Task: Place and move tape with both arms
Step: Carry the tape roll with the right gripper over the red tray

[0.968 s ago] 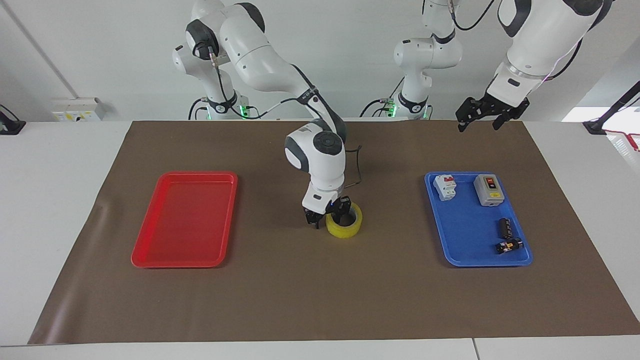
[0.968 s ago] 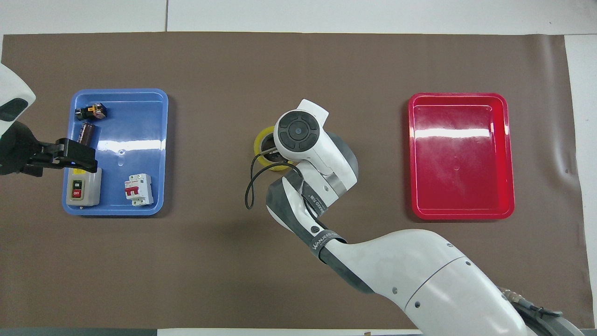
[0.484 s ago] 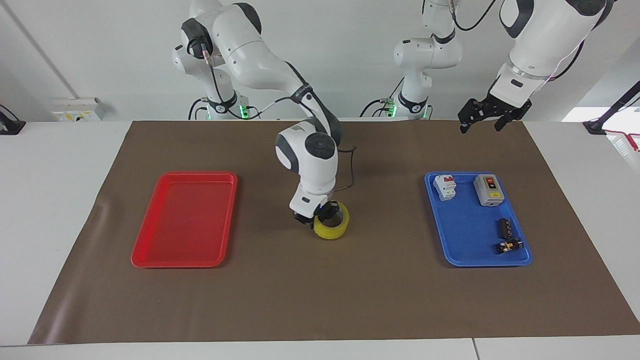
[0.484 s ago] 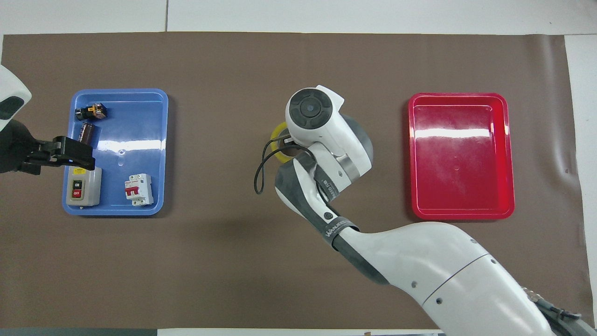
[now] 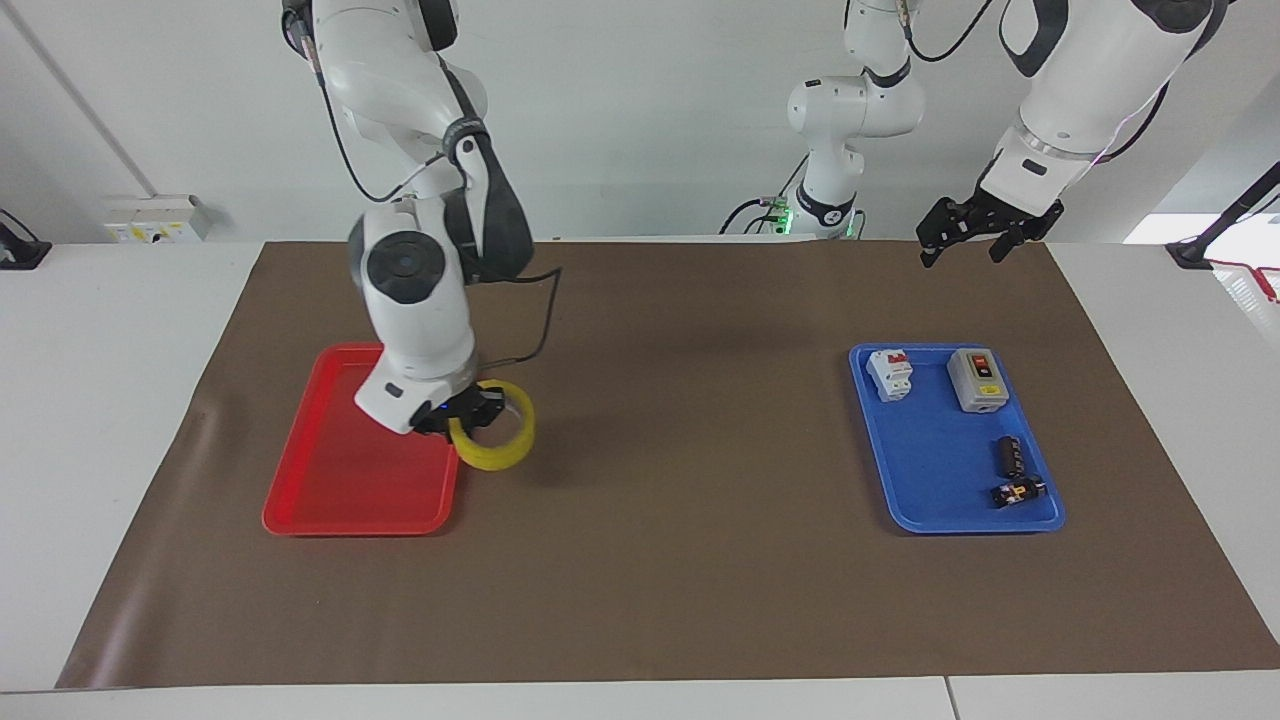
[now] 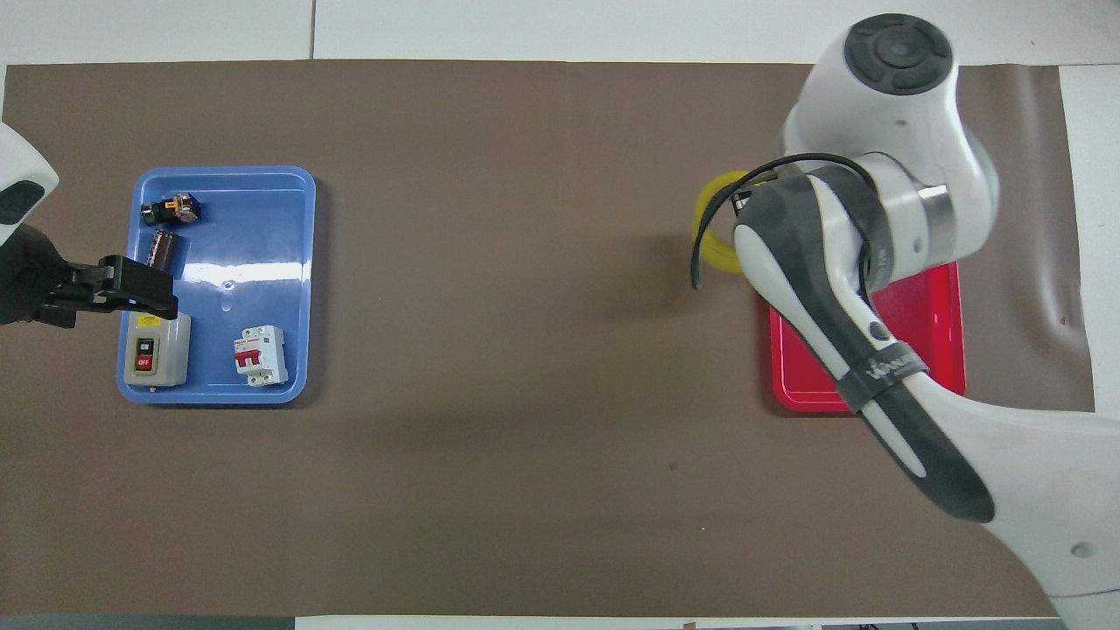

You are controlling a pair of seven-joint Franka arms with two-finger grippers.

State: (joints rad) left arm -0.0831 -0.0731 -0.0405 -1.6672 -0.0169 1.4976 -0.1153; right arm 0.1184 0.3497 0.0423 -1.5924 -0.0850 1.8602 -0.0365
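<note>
a brown mat [image 5: 640, 580] covers the white table; the right gripper [image 5: 468, 412], clamped on the yellow tape roll [image 5: 495, 440], carries it tilted over the red tray's [image 5: 340, 500] rim, where an early release could tip it out; the left gripper [image 5: 978, 232] waits with fingers apart above the blue tray [image 5: 935, 470]

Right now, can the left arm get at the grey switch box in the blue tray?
Probably yes: the left pincer hangs open high above the blue tray, and nothing stands over the switch box.
</note>
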